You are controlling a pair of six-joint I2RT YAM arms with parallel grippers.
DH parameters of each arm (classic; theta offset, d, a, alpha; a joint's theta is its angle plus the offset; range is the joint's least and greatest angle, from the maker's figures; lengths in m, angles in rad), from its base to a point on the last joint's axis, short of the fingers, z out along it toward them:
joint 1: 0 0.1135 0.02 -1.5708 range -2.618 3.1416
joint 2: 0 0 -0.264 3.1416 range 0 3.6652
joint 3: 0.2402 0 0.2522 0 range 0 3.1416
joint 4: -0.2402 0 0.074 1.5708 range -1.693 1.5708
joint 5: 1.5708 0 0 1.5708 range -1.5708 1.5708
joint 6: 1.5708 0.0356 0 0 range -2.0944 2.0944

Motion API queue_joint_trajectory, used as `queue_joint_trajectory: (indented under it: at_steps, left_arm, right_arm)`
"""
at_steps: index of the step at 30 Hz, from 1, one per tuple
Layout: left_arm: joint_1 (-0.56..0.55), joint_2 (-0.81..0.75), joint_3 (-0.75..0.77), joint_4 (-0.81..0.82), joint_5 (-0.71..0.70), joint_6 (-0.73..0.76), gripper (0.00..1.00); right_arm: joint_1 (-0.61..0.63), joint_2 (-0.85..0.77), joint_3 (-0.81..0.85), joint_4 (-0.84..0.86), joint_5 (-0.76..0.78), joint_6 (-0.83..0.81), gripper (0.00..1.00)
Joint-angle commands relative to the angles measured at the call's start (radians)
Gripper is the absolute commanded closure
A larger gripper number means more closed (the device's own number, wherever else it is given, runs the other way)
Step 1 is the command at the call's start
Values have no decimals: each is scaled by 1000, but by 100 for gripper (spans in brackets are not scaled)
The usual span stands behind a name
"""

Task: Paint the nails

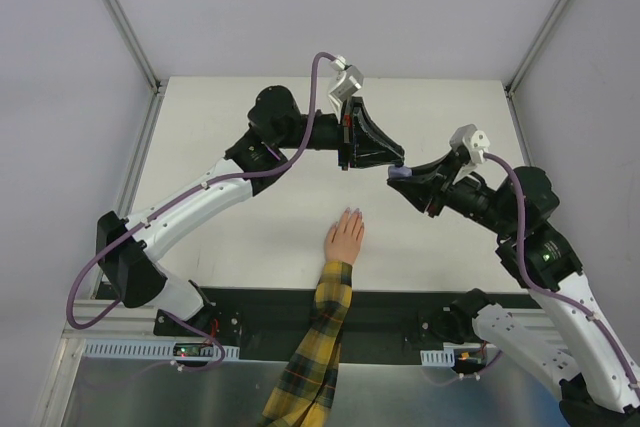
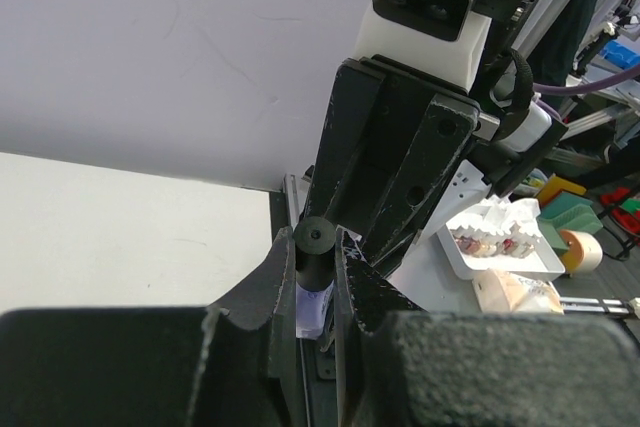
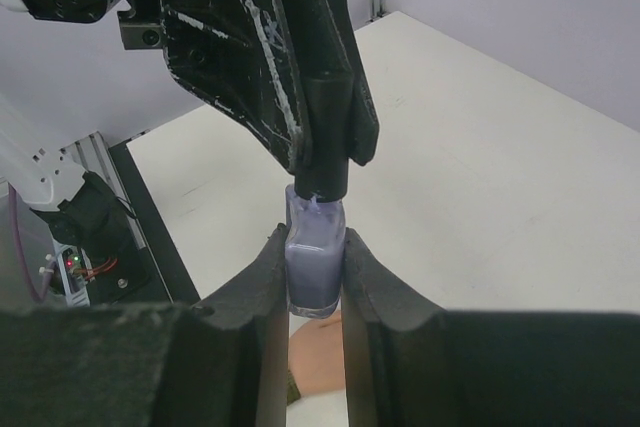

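Supporting surface: white table (image 1: 260, 237), bearing the resting hand and leaving both arms room to meet in the air above it.
Left arm (image 1: 190, 197): reaches in from the left to mid-table, wrist turned so its gripper meets the bottle at the cap end.
Right arm (image 1: 560, 277): angles in from the right, carrying the bottle off the table.
Plaid sleeve (image 1: 315, 347): comes in over the near edge, between the two bases.
Hand (image 1: 344, 239): lies flat, fingers pointing away, seemingly offered for painting.
Right gripper (image 3: 315, 257): pinching the bottle's body, probably as the steady anchor.
Left gripper (image 2: 315, 267): pinching the cap, likely so it can twist the cap off and draw out the brush.
Purple bottle (image 3: 314, 267): held aloft, just beyond the fingertips.
Black cap (image 3: 328, 147): sits at the neck; whether it is loosened cannot be told.
Nails (image 1: 350, 212): at the fingertips, below the bottle, too small to judge for polish.
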State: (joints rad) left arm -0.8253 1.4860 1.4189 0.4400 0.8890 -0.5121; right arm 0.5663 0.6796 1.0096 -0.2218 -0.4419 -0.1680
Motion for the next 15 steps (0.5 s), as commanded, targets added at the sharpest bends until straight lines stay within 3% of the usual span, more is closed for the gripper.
queue_joint_trajectory:
  at_steps: [1,2,5,6,7,10,15]
  left_arm:
    - [-35,25,-3,-188,52,27,99]
    - [-23,22,14,-202,39,24,99]
    - [11,-9,22,-199,10,-11,79]
    - [18,-19,22,-196,2,-14,71]
    - [23,-35,17,-193,-5,-13,53]
    - [40,-95,17,-196,-33,10,33]
    - [84,-187,-1,-268,-59,60,21]
  right_arm:
    - [3,6,80,274,-31,-34,100]
    - [3,3,80,256,-34,-47,100]
    - [3,-8,70,226,-21,-83,100]
    - [3,-12,64,208,-17,-90,99]
    - [4,-12,57,199,-12,-96,100]
    - [4,-9,40,188,-15,-102,99]
    - [3,-8,34,176,6,-122,100]
